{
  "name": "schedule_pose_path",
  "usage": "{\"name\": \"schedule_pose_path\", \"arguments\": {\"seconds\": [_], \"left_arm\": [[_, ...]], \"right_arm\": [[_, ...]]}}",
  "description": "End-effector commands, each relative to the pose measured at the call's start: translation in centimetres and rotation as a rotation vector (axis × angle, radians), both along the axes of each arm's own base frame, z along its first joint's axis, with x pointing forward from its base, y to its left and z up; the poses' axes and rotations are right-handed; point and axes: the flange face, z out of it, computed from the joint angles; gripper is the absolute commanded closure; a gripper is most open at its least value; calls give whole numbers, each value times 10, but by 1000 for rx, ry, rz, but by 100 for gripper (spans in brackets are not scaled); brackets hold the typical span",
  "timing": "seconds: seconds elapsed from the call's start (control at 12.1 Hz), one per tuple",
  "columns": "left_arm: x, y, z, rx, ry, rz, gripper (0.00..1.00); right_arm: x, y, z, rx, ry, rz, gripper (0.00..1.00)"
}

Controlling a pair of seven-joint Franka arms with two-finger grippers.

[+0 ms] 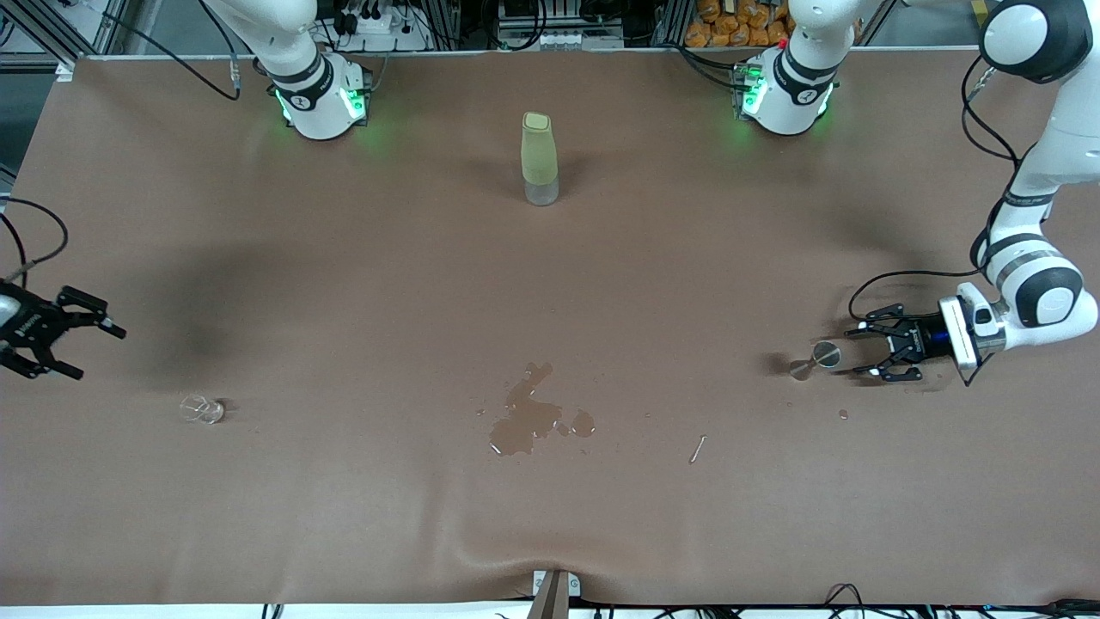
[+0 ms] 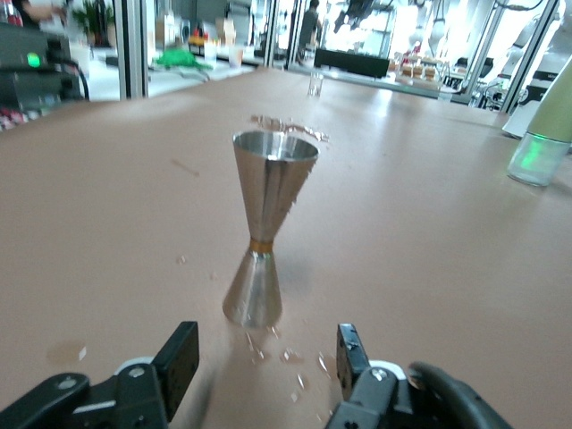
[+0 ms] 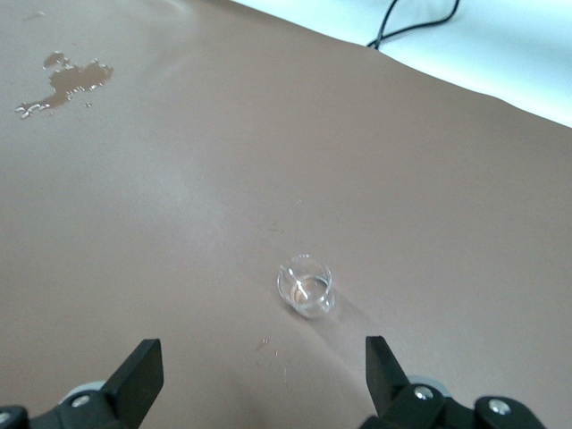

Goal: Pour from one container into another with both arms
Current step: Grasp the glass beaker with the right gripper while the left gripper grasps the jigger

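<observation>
The left gripper (image 1: 862, 351) sits low beside the steel jigger (image 1: 815, 359), jaws spread, touching nothing. The right gripper (image 1: 86, 336) hangs spread near the small glass (image 1: 202, 409); both lie well apart from the spill (image 1: 528, 419).

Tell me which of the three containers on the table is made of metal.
The steel jigger, standing upright just before the left claw. The small cup toward the right arm's end is clear glass, and the tall bottle has a pale yellow-green sleeve.

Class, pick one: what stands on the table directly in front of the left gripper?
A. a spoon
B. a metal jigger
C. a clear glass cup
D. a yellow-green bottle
B: the left wrist view shows the metal jigger upright just ahead of the left gripper.
</observation>
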Motion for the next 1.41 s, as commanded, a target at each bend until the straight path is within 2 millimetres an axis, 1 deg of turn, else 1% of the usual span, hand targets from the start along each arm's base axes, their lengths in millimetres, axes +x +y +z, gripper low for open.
{"name": "schedule_pose_path", "arguments": {"seconds": [0.0, 0.08, 0.25, 0.33, 0.41, 0.5, 0.58, 0.66, 0.74, 0.83, 0.91, 1.07, 1.24, 1.32], "left_arm": [[8, -13, -9, -74, -82, 15, 41], [8, -14, -8, -80, -86, 11, 43], [12, -26, -9, -98, -115, 7, 45], [15, -33, -10, -105, -143, 4, 53], [17, -38, -10, -114, -150, 11, 56], [18, -41, -12, -123, -148, 17, 55], [20, -49, -13, -132, -150, 18, 55], [21, -53, -14, -137, -151, 18, 55], [21, -55, -15, -139, -148, 17, 58], [22, -60, -16, -142, -145, 14, 57], [23, -62, -16, -152, -147, 29, 56], [25, -69, -18, -156, -146, 21, 56], [24, -71, -20, -157, -142, 19, 57], [22, -72, -22, -159, -139, 18, 57]], "right_arm": [[-3, -17, -50, 75, -94, 15, 0], [-3, -21, -69, 93, -141, 29, 0], [-6, -22, -102, 125, -211, 47, 0], [-12, -27, -120, 133, -244, 52, 0], [-16, -30, -137, 144, -275, 51, 0], [-18, -26, -151, 175, -307, 48, 0], [-17, -22, -158, 197, -339, 44, 0], [-15, -19, -163, 212, -364, 41, 0], [-12, -17, -165, 224, -386, 49, 0], [-9, -15, -169, 236, -402, 48, 0], [-6, -13, -174, 244, -418, 53, 0], [-5, -13, -190, 252, -421, 46, 0], [-6, -9, -209, 266, -420, 38, 0], [-2, -4, -214, 272, -440, 34, 0]]}}
